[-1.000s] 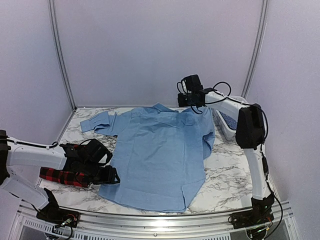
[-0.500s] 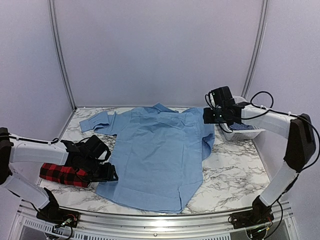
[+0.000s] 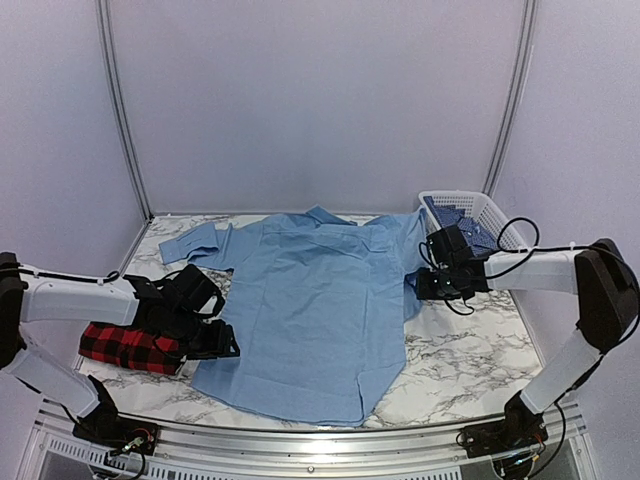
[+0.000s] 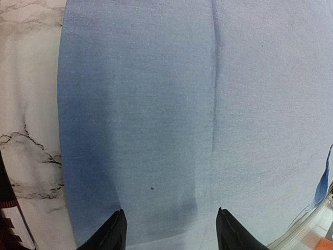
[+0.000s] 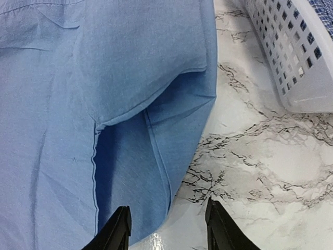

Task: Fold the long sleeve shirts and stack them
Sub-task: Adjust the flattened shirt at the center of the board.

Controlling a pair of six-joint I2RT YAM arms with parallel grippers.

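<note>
A light blue long sleeve shirt [image 3: 310, 300] lies spread flat in the middle of the marble table, collar at the back, its right sleeve folded in under the body. A red-and-black plaid shirt [image 3: 125, 347] lies folded at the left. My left gripper [image 3: 222, 345] hovers open at the blue shirt's lower left edge; in the left wrist view its gripper [image 4: 170, 229] has blue cloth [image 4: 182, 104] between its fingers. My right gripper [image 3: 425, 285] is open, low at the shirt's right edge. In the right wrist view the gripper [image 5: 167, 226] straddles the folded sleeve's edge [image 5: 156, 156].
A white plastic basket [image 3: 500, 228] stands at the back right and holds blue patterned cloth [image 3: 458, 218]; its wall [image 5: 291, 57] is close to my right gripper. Bare marble [image 3: 460, 350] lies to the right of the shirt. Walls enclose the table on three sides.
My right arm swung from the shirt's back right shoulder out to the right and came down low at the shirt's right edge, uncovering the basket. My left gripper barely shifted.
</note>
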